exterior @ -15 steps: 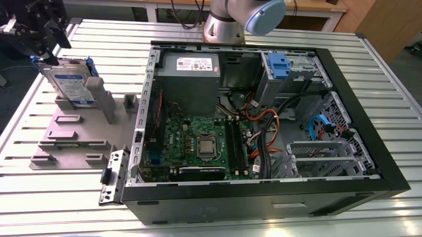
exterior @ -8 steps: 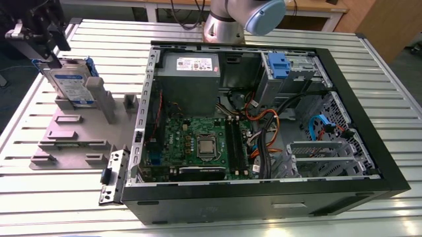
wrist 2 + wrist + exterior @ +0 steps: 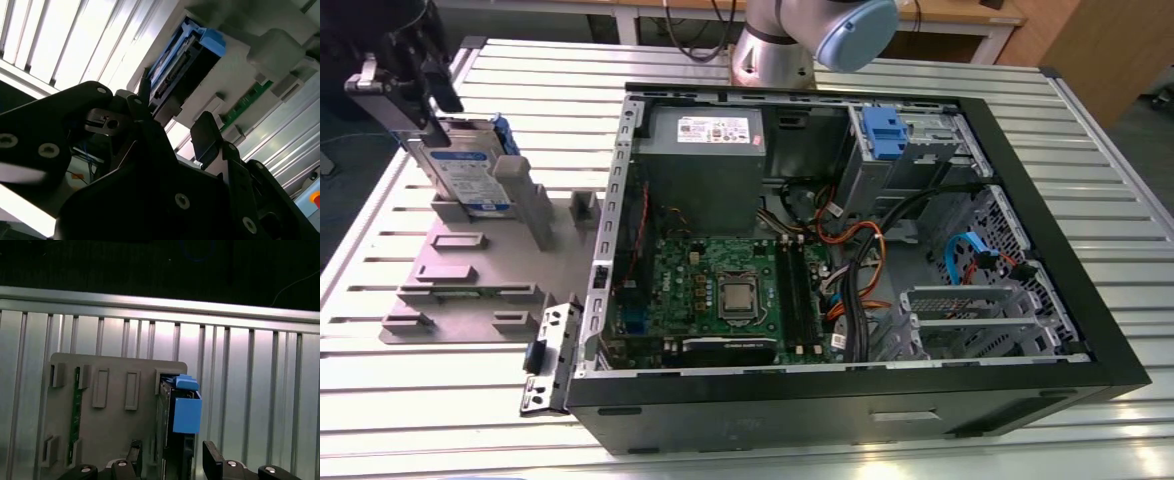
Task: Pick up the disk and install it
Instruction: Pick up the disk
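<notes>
**Open claw straddles the disk in its stand**

On the exterior view's left of the open computer case [image 3: 787, 410], the gripper [image 3: 172, 452] hangs over the disk [image 3: 464, 170]. The disk stands on edge in a slot of the grey fixture plate [image 3: 467, 270] just beside the case. This upright seat leaves both flat faces free, which suits a pinch from above. In the first wrist view the fingers [image 3: 212, 457] are spread, one on each side of the disk's upper end, with a clear gap on at least one side. The claw is open and grips nothing, and the disk is not yet lifted.

The case lies on its side with the panel off, so its inside is reachable from overhead. At the case's near right corner in the exterior view sits the empty slotted metal cage, likely the bay meant for the disk.
</notes>
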Controlling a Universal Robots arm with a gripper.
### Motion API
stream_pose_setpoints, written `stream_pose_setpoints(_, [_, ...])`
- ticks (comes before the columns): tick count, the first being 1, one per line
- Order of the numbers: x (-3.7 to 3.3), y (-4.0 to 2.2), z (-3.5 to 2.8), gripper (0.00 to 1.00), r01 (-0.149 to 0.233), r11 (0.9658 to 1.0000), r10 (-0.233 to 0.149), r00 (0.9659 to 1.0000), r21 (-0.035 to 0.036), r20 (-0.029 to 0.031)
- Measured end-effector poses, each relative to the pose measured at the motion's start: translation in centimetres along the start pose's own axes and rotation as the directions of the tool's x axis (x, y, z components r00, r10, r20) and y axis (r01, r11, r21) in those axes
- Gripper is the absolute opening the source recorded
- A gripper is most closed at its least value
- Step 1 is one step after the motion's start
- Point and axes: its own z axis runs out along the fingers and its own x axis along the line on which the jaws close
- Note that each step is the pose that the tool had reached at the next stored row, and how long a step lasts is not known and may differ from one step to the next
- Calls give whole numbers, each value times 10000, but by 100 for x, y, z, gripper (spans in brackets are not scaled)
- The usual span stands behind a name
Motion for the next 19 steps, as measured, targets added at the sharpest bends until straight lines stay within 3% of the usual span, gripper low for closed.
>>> stream_pose_setpoints(8, [3, 9, 104, 59, 152, 9999, -152, 9999, 20, -3])
stream_pose_setpoints(19, [-10, 0, 135, 59, 153, 9999, -153, 9999, 20, -4])
